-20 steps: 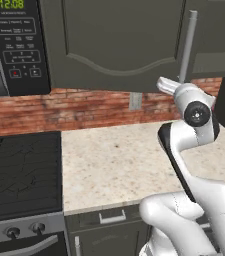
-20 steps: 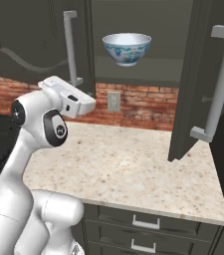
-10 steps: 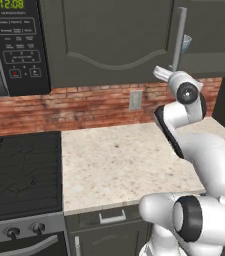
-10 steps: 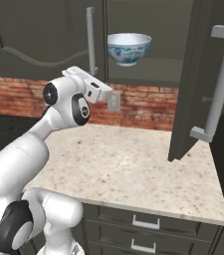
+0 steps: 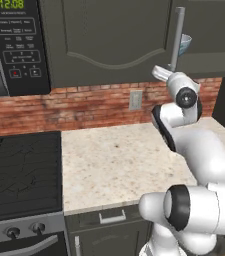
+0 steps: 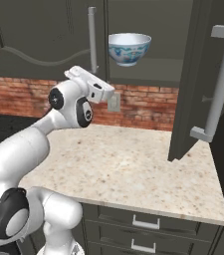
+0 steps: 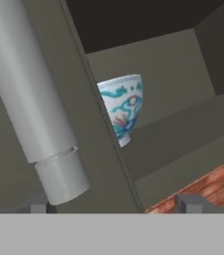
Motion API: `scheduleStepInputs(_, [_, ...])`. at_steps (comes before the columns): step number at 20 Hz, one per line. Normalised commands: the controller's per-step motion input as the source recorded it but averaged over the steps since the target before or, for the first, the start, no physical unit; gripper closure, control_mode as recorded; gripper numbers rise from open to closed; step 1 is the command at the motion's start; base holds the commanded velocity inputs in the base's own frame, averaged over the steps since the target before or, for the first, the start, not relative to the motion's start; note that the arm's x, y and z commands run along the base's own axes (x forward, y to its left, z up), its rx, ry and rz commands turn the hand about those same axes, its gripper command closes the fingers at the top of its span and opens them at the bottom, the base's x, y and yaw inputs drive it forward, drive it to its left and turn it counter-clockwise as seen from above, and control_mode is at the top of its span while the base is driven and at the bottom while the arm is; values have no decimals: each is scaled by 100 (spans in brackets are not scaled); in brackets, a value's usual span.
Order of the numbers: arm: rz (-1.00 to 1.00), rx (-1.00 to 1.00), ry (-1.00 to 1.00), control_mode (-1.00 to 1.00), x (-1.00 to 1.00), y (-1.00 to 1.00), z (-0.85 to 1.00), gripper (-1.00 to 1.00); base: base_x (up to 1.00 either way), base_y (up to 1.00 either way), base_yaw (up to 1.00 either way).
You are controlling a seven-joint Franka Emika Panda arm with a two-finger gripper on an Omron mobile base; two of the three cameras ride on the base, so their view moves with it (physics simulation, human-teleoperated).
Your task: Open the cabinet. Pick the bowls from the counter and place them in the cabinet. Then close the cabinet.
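The cabinet (image 6: 44,35) has its left door shut or nearly so, with the long grey handle (image 6: 91,40) at its edge. Its right door (image 6: 195,74) stands swung out. A white bowl with a blue pattern (image 6: 129,48) sits on the cabinet's shelf, also seen as the bowl (image 5: 185,44) behind the handle (image 5: 179,35). My gripper (image 6: 107,92) hangs open just below the handle's lower end, nothing between its fingers. In the hand view the gripper (image 7: 113,204) looks up past the handle (image 7: 34,109), and the door's edge hides part of the bowl (image 7: 126,104).
The beige counter (image 5: 114,160) runs below, backed by a brick wall with an outlet (image 5: 135,99). A black stovetop (image 5: 19,170) and microwave (image 5: 19,45) are at the left. The open right door's handle (image 6: 222,84) juts over the counter's right end. Drawers (image 6: 143,221) sit under the counter.
The left door has swung in toward the cabinet, its handle now closer to the bowl. My hand has moved up and toward that handle, and the arm has folded.
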Motion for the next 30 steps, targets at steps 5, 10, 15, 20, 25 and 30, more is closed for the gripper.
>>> scheduleStepInputs(5, [0, 2, -17, -100, -100, 0, 15, -100, 0, 0, 0])
scheduleStepInputs(10, [0, 3, -11, -100, -100, -4, 59, -100, 0, 0, 0])
scheduleStepInputs(15, [0, 9, 1, -100, -100, -36, 58, -100, 0, 0, 0])
scheduleStepInputs(20, [0, 12, 20, -100, -100, -65, 17, -100, 0, 0, 0])
scheduleStepInputs(25, [0, 2, 43, -100, -98, -50, -1, -100, 0, 0, 0])
scheduleStepInputs(30, [0, -1, 23, -100, -12, -3, -6, -100, 0, 0, 0])
